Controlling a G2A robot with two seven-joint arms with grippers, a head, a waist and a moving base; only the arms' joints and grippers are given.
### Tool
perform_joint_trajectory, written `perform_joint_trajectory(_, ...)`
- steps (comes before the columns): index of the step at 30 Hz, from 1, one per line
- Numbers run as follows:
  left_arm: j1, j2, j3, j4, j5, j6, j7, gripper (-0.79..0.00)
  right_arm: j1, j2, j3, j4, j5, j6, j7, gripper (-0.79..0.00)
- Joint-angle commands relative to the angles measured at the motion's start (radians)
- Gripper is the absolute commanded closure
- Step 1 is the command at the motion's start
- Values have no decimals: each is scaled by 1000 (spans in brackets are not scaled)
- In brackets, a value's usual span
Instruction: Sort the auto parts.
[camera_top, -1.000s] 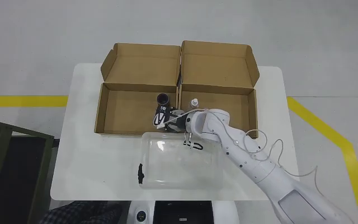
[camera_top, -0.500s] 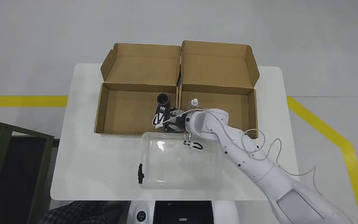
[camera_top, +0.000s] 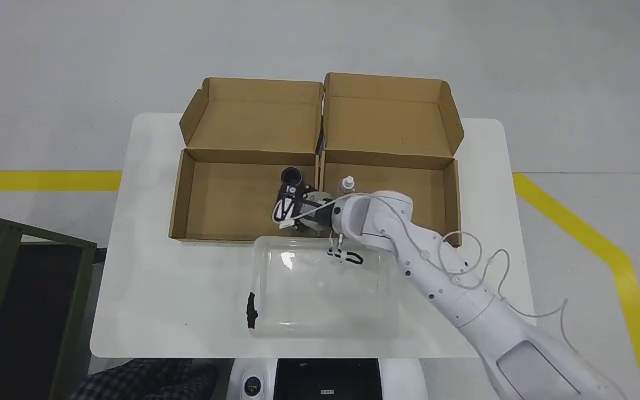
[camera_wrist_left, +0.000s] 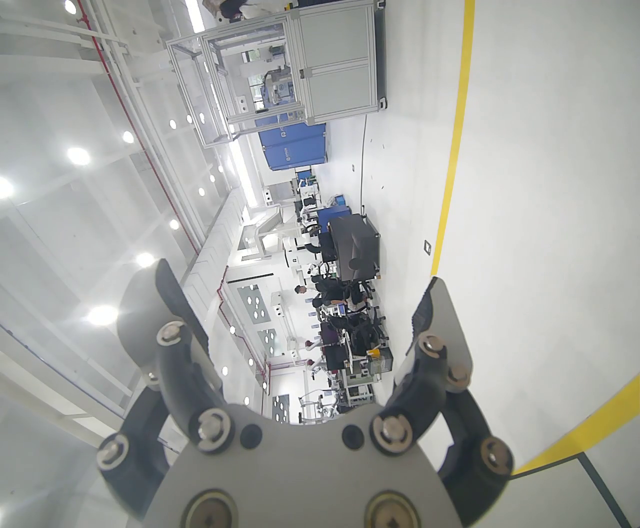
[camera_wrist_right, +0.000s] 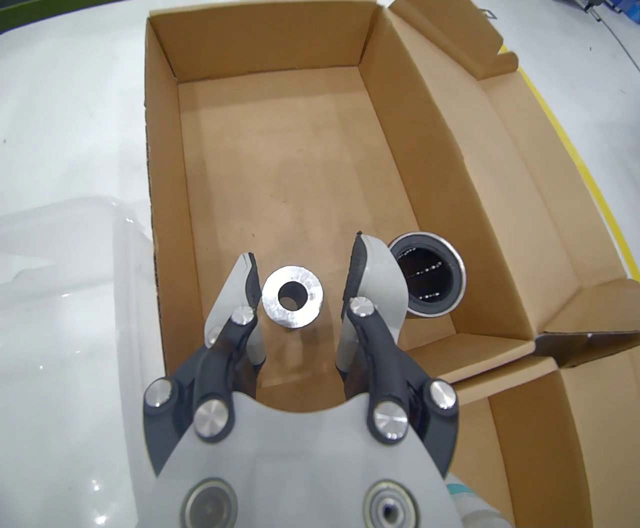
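Two brown cardboard boxes stand side by side on the white table (camera_top: 140, 280), their lids folded back. Nearer the robot lies a clear plastic bin (camera_top: 310, 295). At the bin's left end lies a small black part (camera_top: 250, 310).

The left cardboard box (camera_top: 225, 200) holds a black cylindrical bearing with a steel rim (camera_top: 292, 177) (camera_wrist_right: 430, 282) at its right end. Just beside it is a short silver metal bushing with a centre hole (camera_wrist_right: 292, 298). The right gripper (camera_top: 287, 210) (camera_wrist_right: 304, 255) hangs over this bushing with its fingers spread to either side: one pad (camera_wrist_right: 252, 285) is at the bushing's edge and the other stands apart, so nothing is clamped.

The right cardboard box (camera_top: 410, 195) holds a small white bottle-shaped part (camera_top: 347, 184) near its left wall.

The left gripper (camera_wrist_left: 300, 280) points out into the room, its fingers released and wide apart, with nothing between them.
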Motion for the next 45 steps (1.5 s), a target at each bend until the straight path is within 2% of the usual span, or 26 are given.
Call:
perform_joint_trajectory(1, 0, 0, 0, 0, 0, 0, 0, -785, -9, 4, 16, -31, -3, 2, -2, -351)
perform_joint_trajectory(10, 0, 0, 0, 0, 0, 0, 0, -785, -76, 33, 133, -191, -10, 12, -14, -372)
perform_joint_trajectory(18, 0, 0, 0, 0, 0, 0, 0, -785, -222, 75, 292, -351, -26, 7, -29, -397)
perform_joint_trajectory(20, 0, 0, 0, 0, 0, 0, 0, -785, -266, 85, 338, -382, -26, 9, -40, -508)
perform_joint_trajectory(23, 0, 0, 0, 0, 0, 0, 0, -785, -333, 101, 410, -434, -24, 3, -63, -603)
perform_joint_trajectory(30, 0, 0, 0, 0, 0, 0, 0, -785, -497, 131, 569, -543, -37, -13, -108, -634)
perform_joint_trajectory(32, 0, 0, 0, 0, 0, 0, 0, -785, -533, 137, 606, -557, -27, -18, -133, -683)
perform_joint_trajectory(33, 0, 0, 0, 0, 0, 0, 0, -785, -550, 140, 625, -561, -22, -18, -152, -683)
perform_joint_trajectory(34, 0, 0, 0, 0, 0, 0, 0, -785, -566, 143, 642, -567, -28, -23, -162, -776)
perform_joint_trajectory(45, 0, 0, 0, 0, 0, 0, 0, -785, -768, 167, 845, -622, 5, -17, -301, -785)
